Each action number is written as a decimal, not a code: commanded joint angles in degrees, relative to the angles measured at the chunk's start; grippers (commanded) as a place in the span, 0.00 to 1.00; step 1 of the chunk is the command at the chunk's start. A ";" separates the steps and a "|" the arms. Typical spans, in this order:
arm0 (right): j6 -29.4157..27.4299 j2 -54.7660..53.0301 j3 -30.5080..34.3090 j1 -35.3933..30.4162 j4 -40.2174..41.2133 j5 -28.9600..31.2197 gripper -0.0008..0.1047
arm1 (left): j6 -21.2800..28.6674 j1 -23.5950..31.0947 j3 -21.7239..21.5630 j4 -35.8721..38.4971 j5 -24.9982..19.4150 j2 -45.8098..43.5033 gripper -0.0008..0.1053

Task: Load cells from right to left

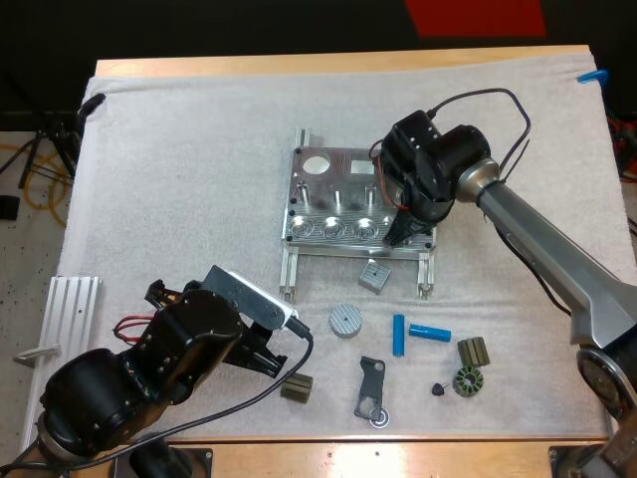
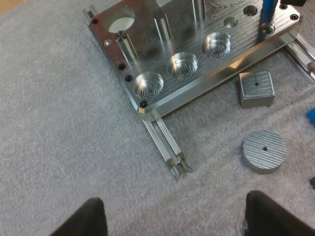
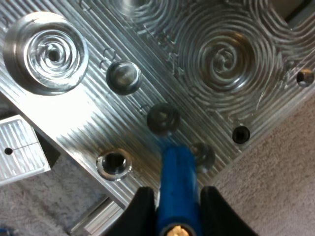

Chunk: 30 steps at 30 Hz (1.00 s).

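The metal fixture point(image 1: 343, 204) lies mid-mat, with three round pockets along its front. My right gripper point(image 1: 399, 231) hovers over its front right corner, shut on a blue cylinder point(image 3: 177, 179). The cylinder's lower end is at a small hole near that corner of the fixture point(image 3: 221, 64). Two more blue cylinders point(image 1: 398, 335) point(image 1: 430, 333) lie on the mat in front. My left gripper point(image 1: 267, 357) is high at the front left, open, its fingers point(image 2: 81, 219) apart over bare mat, short of the fixture point(image 2: 162, 64). The left wrist view also catches the held blue cylinder point(image 2: 267, 17).
A square metal block point(image 1: 374, 275) and a round metal disc point(image 1: 344, 320) lie in front of the fixture. Small dark parts point(image 1: 297, 387) point(image 1: 474, 351) point(image 1: 468, 381) and a dark bracket point(image 1: 371, 388) sit near the front edge. A ribbed aluminium plate point(image 1: 72, 309) lies at the far left.
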 commanded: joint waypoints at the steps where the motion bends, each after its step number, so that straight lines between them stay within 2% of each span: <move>1: -0.27 -1.06 0.23 0.02 0.44 0.73 0.01 | -0.15 0.03 -0.20 -0.10 -1.13 -0.34 0.56; 5: -1.23 -1.06 0.23 0.02 0.44 3.62 0.01 | -0.15 0.03 -0.20 -0.10 -1.13 -0.34 0.56; 30: -1.12 -0.49 1.72 0.02 -0.94 3.21 0.01 | 0.08 0.03 -0.20 -0.80 -1.13 -0.34 0.56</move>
